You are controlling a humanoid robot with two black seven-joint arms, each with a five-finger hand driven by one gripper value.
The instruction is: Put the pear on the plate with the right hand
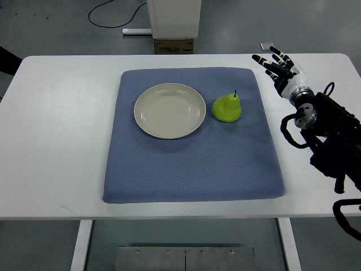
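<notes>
My right hand over far right part of white counter, fingers spread wide, holding nothing. Arm comes in from right edge. Green pear sits well to left of my hand, nearer me, on blue mat, stem up. Cream plate further left, just beside pear, bare. Pear not yet on plate. My hand clear of mat.
</notes>
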